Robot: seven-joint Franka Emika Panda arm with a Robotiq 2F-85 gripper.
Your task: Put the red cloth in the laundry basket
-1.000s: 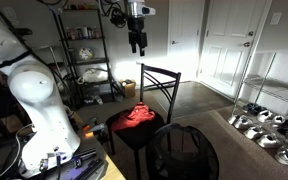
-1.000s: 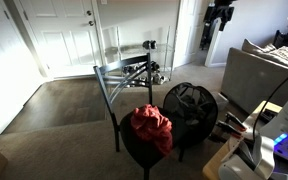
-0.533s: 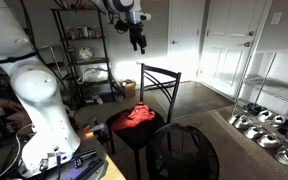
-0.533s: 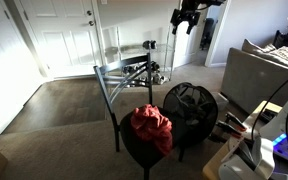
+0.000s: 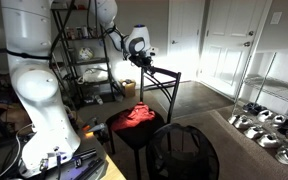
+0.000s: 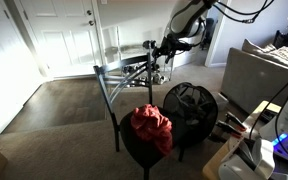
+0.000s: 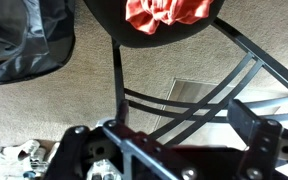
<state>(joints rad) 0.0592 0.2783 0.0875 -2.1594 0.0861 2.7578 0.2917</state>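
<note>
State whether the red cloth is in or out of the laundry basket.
Out: the red cloth lies crumpled on the chair seat, beside the black basket.

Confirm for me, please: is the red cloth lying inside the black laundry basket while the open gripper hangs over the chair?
Not quite: the red cloth lies on the chair, beside the laundry basket, not inside it, as both exterior views show. The rest holds: the open gripper hangs over the chair.
</note>
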